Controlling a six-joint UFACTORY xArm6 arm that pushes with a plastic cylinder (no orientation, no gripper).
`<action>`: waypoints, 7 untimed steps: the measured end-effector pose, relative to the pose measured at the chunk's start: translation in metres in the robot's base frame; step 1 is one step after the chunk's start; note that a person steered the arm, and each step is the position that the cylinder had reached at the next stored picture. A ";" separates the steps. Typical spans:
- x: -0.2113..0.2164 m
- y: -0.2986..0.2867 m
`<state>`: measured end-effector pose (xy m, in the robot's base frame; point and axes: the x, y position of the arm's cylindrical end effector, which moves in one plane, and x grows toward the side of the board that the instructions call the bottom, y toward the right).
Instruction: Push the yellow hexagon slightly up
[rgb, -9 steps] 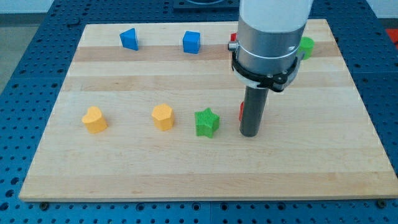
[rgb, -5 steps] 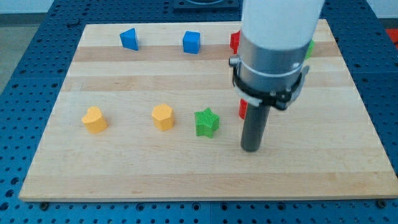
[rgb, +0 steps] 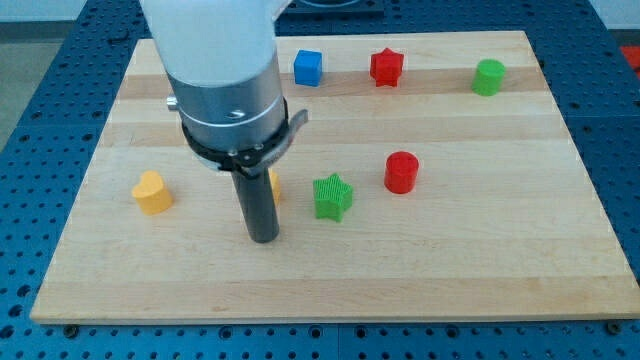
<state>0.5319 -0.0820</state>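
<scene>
My tip (rgb: 263, 238) rests on the wooden board (rgb: 500, 250) just below the yellow hexagon (rgb: 273, 184) — mostly hidden behind the rod — with the green star (rgb: 332, 196) to its right. No fingers exist.

Materials and finishes, board and fittings

Board (rgb: 500, 250): pale wood, lengthwise grain, smooth satin face. My rod: dark, matt, smooth down to my tip (rgb: 263, 238); above it a brushed grey metal collar (rgb: 228, 105) and a glossy white housing (rgb: 205, 30). Green star (rgb: 332, 196): matt plastic, finely ribbed sides. Red cylinder (rgb: 401, 172), yellow heart-like block (rgb: 152, 192), blue cube (rgb: 308, 68): matt plastic, smoother. Surrounding blue table (rgb: 40, 70): perforated, looks like painted metal.
</scene>
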 end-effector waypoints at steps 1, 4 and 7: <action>-0.007 -0.010; -0.017 -0.011; -0.040 -0.011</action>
